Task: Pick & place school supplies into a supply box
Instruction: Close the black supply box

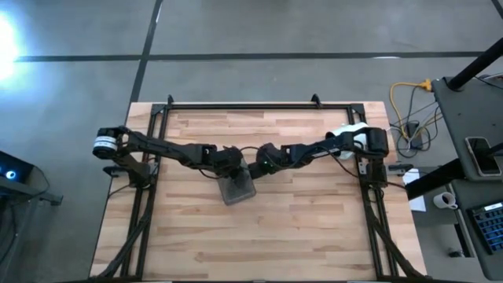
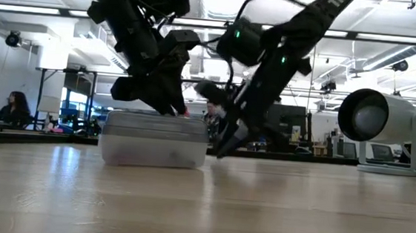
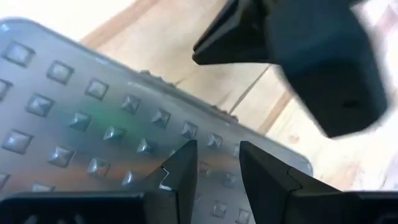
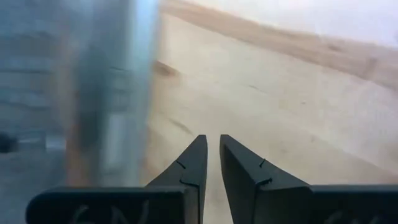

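The supply box (image 1: 238, 189), a small clear case with a studded lid (image 3: 74, 112), lies shut at the table's middle, flat on the wood (image 2: 154, 138). The school supplies show only as faint colour through its plastic (image 3: 93, 115). My left gripper (image 3: 217, 171) slants down over the lid's far part (image 2: 177, 108), its fingers apart with nothing between them. My right gripper (image 4: 212, 155) points down at the table just right of the box (image 2: 222, 146), fingers almost together and empty. My left gripper stands close over the box's studded lid (image 3: 186, 134), slanting down from the table's left. I cannot tell whether its fingertips touch the lid. My right gripper touches nothing that shows.
Black frame rails (image 1: 259, 104) run along the table's far edge and both sides. A white cylinder-shaped device (image 2: 382, 119) stands at the far right in the low view. Bare wood (image 1: 259, 236) lies between the box and the near edge. People sit in the room beyond.
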{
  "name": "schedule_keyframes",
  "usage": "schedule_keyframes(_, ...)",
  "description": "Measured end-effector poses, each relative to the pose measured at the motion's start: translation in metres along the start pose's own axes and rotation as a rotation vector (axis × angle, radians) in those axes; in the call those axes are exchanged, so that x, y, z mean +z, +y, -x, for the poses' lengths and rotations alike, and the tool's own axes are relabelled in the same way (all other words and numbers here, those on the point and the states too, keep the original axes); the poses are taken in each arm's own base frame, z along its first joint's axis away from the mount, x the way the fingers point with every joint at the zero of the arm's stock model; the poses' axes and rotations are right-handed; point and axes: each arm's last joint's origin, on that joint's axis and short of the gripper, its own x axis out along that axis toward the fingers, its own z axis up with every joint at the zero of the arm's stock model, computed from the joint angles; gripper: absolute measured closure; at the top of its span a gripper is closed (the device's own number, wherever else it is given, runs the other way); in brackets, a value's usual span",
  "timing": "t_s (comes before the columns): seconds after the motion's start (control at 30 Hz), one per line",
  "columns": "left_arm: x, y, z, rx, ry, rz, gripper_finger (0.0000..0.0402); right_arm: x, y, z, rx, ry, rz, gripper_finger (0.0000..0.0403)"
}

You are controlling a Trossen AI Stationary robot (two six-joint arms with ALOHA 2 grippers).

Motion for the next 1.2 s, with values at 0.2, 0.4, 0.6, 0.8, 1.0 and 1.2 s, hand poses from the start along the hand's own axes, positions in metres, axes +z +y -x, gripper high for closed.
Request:
schedule_keyframes(0.2, 0.008, -0.005, 0.022, -0.045, -0.085, 0.014, 0.0297, 0.010, 0.010, 0.027, 0.025, -0.119, 0.023, 0.0364)
schedule_keyframes(0.4, 0.016, -0.008, 0.053, -0.079, -0.200, 0.027, 0.0297, 0.018, 0.010, 0.053, -0.030, -0.225, 0.057, 0.0364)
schedule_keyframes(0.6, 0.004, -0.003, 0.087, -0.013, -0.191, 0.010, 0.0297, 0.022, 0.007, 0.069, -0.069, -0.223, 0.113, 0.0364)
schedule_keyframes(0.8, -0.026, 0.003, 0.103, 0.107, -0.038, 0.015, 0.0297, 0.017, 0.002, 0.069, -0.098, -0.166, 0.137, 0.0364)
schedule_keyframes(1.0, -0.056, 0.004, 0.098, 0.201, 0.091, 0.038, 0.0297, 0.015, 0.000, 0.066, -0.096, -0.140, 0.131, 0.0364)
schedule_keyframes(1.2, -0.077, 0.016, 0.069, 0.280, 0.149, 0.094, 0.0297, 0.015, 0.001, 0.067, -0.087, -0.144, 0.130, 0.0364)
